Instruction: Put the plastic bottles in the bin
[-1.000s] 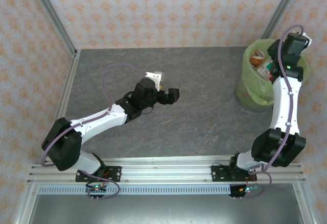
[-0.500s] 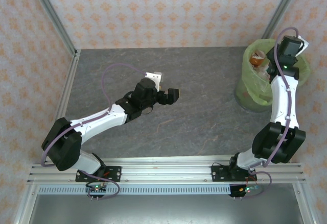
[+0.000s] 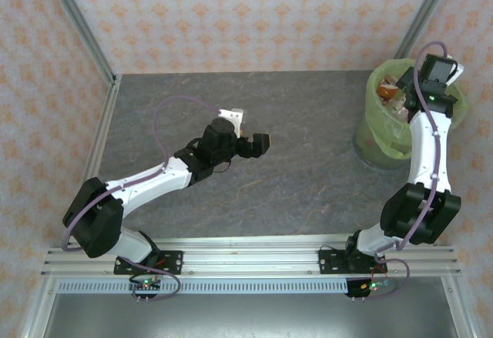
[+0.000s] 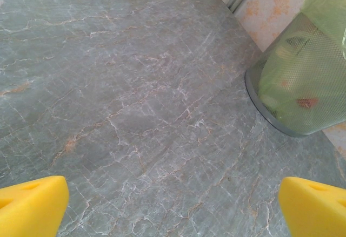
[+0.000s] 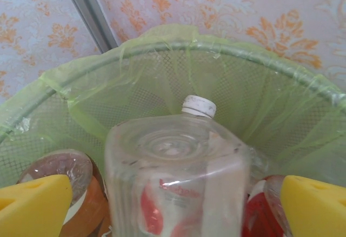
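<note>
Over the bin (image 5: 243, 53), the right gripper (image 5: 173, 204) is hanging with its yellow pads (image 5: 32, 204) spread wide, gripping nothing. Between them, touching neither, a clear bottle (image 5: 178, 156) is sitting free, base up, in front of another bottle's white cap. It is resting on other bottles: a brown-labelled one (image 5: 75, 177) to its left and a red one (image 5: 259, 215) to its right. Well apart, the left gripper (image 4: 173, 204) is hovering over the table (image 3: 308, 176), equally wide open and carrying nothing. Every bottle I can make out is sitting in the bin, so the task is looking finished, or all but; only pulling the right arm clear seems left.
</note>
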You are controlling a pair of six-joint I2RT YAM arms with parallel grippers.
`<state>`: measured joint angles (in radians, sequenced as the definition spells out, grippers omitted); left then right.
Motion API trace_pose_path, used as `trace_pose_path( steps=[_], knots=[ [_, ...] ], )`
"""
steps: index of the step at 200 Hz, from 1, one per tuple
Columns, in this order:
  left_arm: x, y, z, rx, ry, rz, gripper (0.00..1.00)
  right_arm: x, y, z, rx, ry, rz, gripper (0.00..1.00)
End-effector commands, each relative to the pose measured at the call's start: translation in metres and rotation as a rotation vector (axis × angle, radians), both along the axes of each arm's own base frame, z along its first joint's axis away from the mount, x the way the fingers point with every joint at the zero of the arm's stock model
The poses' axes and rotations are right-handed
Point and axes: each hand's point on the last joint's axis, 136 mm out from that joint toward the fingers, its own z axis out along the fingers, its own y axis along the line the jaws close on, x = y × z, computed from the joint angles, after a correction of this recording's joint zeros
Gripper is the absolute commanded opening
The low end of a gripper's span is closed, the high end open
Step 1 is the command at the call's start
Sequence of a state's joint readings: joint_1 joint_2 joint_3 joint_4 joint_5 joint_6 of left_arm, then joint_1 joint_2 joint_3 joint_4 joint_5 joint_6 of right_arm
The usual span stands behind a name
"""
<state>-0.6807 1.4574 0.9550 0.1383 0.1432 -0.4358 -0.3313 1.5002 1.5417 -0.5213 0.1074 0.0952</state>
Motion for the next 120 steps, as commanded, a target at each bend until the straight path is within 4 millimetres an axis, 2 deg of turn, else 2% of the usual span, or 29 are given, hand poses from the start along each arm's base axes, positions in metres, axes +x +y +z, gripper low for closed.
trace_pose_path(
  steps=[1, 19, 69, 104, 120],
  knots=[
    [0.004, 0.005, 0.016, 0.002, -0.04, 0.036, 1.0, -0.014, 0.013, 0.038, -0.06, -0.038, 0.02, 0.99],
    [0.005, 0.013, 0.02, 0.004, -0.059, 0.073, 1.0, -0.011, 0.035, 0.05, -0.08, -0.063, 0.09, 0.99],
    [0.01, 0.06, 0.019, 0.081, -0.087, 0.257, 1.0, -0.004, 0.097, 0.076, -0.101, -0.208, 0.23, 0.99],
    [0.005, 0.088, 0.034, 0.125, -0.134, 0.332, 1.0, 0.001, 0.145, 0.092, -0.14, -0.384, 0.362, 0.99],
    [0.003, 0.111, 0.041, 0.187, -0.162, 0.403, 1.0, 0.003, 0.165, 0.094, -0.131, -0.442, 0.443, 0.99]
  ],
)
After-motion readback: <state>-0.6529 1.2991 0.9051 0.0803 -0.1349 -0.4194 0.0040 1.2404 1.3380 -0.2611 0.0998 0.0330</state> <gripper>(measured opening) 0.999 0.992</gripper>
